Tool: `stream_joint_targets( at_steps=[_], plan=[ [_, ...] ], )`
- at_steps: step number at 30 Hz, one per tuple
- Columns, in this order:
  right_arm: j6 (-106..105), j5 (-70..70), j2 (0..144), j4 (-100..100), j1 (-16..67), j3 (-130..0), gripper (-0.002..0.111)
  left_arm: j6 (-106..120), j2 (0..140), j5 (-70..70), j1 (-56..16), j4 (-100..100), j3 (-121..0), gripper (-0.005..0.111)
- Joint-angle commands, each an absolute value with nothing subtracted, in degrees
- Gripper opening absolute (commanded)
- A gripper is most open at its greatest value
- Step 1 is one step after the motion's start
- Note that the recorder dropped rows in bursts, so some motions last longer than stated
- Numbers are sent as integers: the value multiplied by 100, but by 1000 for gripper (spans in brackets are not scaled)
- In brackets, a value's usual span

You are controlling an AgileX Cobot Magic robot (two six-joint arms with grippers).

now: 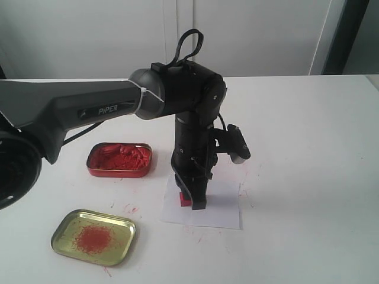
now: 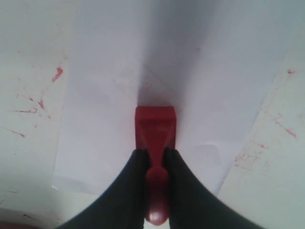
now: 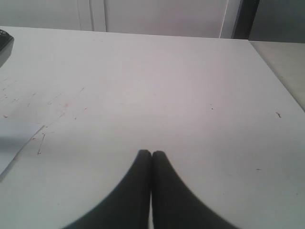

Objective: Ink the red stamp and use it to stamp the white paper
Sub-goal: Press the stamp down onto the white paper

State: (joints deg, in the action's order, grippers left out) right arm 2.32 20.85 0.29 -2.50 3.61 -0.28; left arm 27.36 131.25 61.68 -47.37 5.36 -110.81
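My left gripper (image 1: 192, 198) (image 2: 155, 153) is shut on the narrow handle of the red stamp (image 2: 155, 129), a small red block that also shows at the fingertips in the exterior view (image 1: 184, 200). The stamp's wide base sits down on the white paper (image 1: 222, 204) (image 2: 105, 86); whether it presses the sheet I cannot tell. No imprint shows on the visible paper. My right gripper (image 3: 151, 153) hangs over bare white table with its fingers shut on nothing; it is out of the exterior view.
A red tin of ink paste (image 1: 119, 158) stands left of the paper. A gold tin lid with red smears (image 1: 93, 237) lies at the front left. Red ink flecks (image 2: 57, 73) dot the table round the sheet. The table's right edge (image 3: 281, 76) runs beside my right gripper.
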Motion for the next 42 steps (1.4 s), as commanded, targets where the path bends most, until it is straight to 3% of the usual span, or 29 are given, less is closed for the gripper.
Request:
stream_joint_targets(
  at_steps=[1, 42],
  plan=[
    [239, 1993, 0, -282, 334, 0, 0, 2670, 13391, 5990, -4759, 431, -10877, 0],
    [239, 1993, 0, -282, 334, 0, 0, 2659, 12637, 6069, -4759, 431, -10877, 0]
  ],
)
